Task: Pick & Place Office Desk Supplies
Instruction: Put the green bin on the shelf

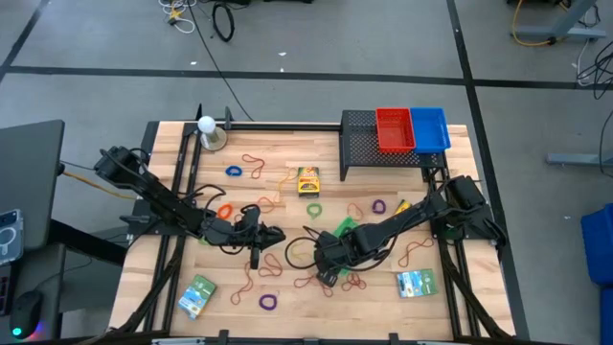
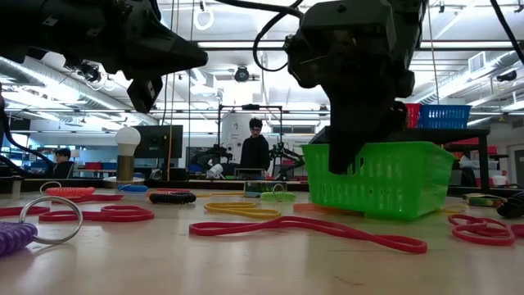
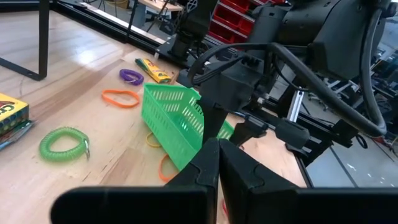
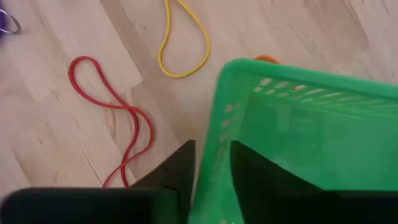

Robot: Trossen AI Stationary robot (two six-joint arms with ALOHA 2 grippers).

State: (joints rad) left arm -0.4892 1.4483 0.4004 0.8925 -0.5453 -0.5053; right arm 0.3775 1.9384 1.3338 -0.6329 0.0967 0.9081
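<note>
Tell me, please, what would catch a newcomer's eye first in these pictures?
Likely the bright green basket near the table's middle, its wall between the right gripper fingers. Next, the rubber bands strewn over the wooden table, and the red and blue bins on the black rack at the far right.

Left gripper (image 1: 257, 251) at lower centre-left of high view, fingers pressed together; right gripper (image 4: 208, 163) at lower centre, fingers astride a wall.
</note>
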